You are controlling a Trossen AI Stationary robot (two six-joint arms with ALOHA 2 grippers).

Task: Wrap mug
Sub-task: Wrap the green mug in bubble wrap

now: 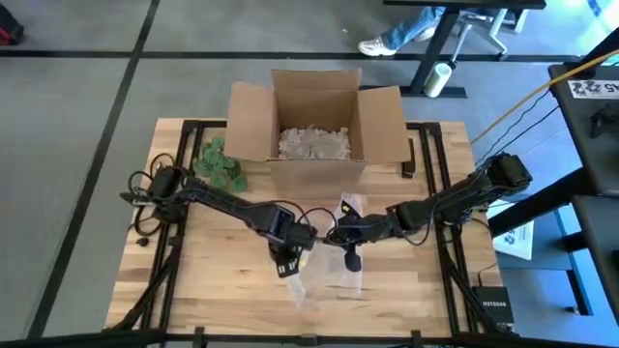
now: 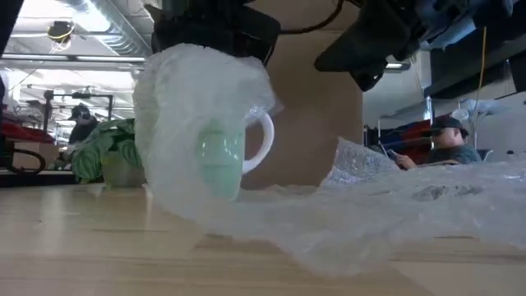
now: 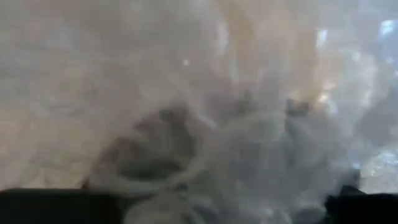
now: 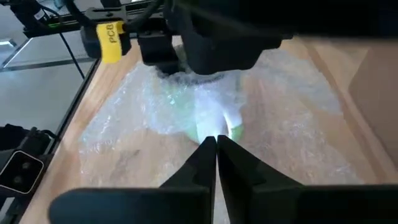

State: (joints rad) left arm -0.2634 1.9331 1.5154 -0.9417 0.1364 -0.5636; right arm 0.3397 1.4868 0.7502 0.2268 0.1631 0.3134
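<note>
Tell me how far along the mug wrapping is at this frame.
Partly done. Bubble wrap already drapes over the green mug, though its white handle still pokes out. The left gripper sits above the bundle; the right gripper is shut beside it. Remaining: wrap the trailing sheet around.

Even indoor light, soft shadows; left wrist view fully blurred behind bubble wrap; low view backlit, foreground soft.
</note>
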